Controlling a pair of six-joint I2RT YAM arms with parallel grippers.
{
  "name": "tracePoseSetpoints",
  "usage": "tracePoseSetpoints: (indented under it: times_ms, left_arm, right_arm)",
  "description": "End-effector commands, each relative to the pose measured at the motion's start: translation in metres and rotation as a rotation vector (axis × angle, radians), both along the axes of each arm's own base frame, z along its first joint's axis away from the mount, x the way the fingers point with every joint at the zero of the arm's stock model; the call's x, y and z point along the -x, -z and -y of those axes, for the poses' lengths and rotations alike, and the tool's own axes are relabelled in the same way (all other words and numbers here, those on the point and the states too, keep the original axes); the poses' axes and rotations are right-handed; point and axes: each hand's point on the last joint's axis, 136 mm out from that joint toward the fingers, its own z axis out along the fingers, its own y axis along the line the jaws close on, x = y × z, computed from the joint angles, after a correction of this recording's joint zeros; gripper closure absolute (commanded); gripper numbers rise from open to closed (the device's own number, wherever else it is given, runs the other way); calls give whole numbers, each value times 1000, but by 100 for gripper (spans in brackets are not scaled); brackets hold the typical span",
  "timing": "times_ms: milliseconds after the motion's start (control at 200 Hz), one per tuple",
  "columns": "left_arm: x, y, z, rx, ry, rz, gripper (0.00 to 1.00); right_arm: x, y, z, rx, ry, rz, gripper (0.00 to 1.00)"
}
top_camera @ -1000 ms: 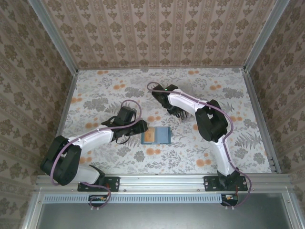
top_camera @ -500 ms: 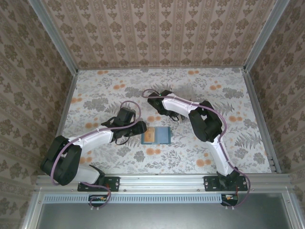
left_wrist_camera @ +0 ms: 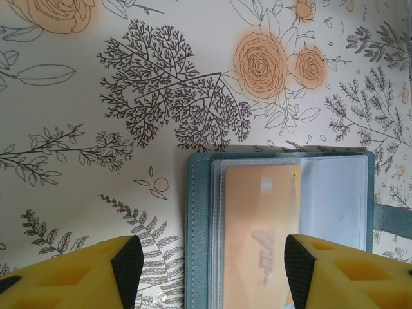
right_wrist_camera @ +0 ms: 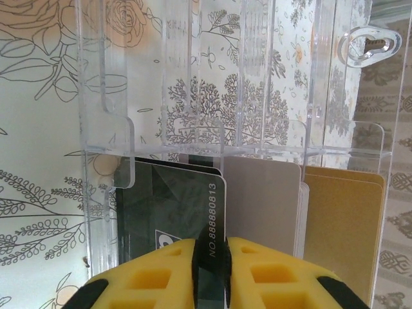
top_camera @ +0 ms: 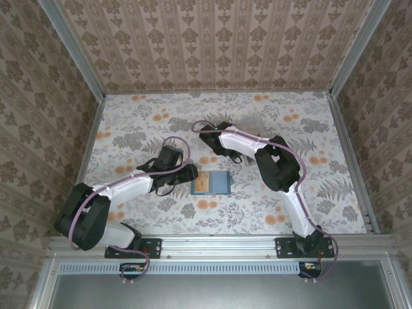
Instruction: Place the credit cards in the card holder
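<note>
The card holder (left_wrist_camera: 198, 212), a teal wallet, lies open on the floral table, with a tan-yellow card (left_wrist_camera: 257, 219) in its clear left pocket. My left gripper (left_wrist_camera: 212, 267) is open just above it, one finger on each side of that pocket. In the top view the card holder (top_camera: 212, 183) sits mid-table with the left gripper (top_camera: 191, 172) at its left edge. My right gripper (right_wrist_camera: 211, 257) is closing on the edge of a dark grey credit card (right_wrist_camera: 167, 199) that stands in a clear rack. A pale grey card (right_wrist_camera: 261, 199) and gold cards (right_wrist_camera: 341, 219) stand beside it.
The clear acrylic rack (right_wrist_camera: 103, 96) has upright dividers around the cards, and it stands behind the wallet near the right gripper (top_camera: 226, 149). Wallpapered walls and metal rails (top_camera: 347, 148) enclose the table. Open tabletop lies to the far left and right.
The right arm's wrist swung left over the rack a second ago and has held still since. The left arm and the card holder have not moved.
</note>
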Motion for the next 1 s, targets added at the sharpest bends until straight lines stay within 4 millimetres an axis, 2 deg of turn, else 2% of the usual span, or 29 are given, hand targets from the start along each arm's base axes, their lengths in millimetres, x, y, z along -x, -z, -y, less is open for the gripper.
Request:
tracePoseSetpoints:
  times_ms: [0,125,355,505,625,845,995]
  left_arm:
    - [1,-2,0,13,7,4,37]
    - [1,-3,0,14,9,7,37]
    - [1,-3,0,13,9,5,37]
    - [0,-3,0,12,10,3,37]
    - [0,-4,0,12,10,2,38]
    - [-3,-16,3,27,10,20,37]
    - [-7,-32,7,52,16,42,37]
  right_arm:
    - [5,-20,8,13,0,6,82]
    - [5,-24,9,7,3,12,87]
    - [6,-29,8,-17,4,13,91]
    - [12,-27,4,-102,20,-23,96]
    - [15,-32,5,-166,42,-26,97]
    - [31,-62,-4,-358,72,5,100]
    - [48,-80,-22,-585,82,14,100]
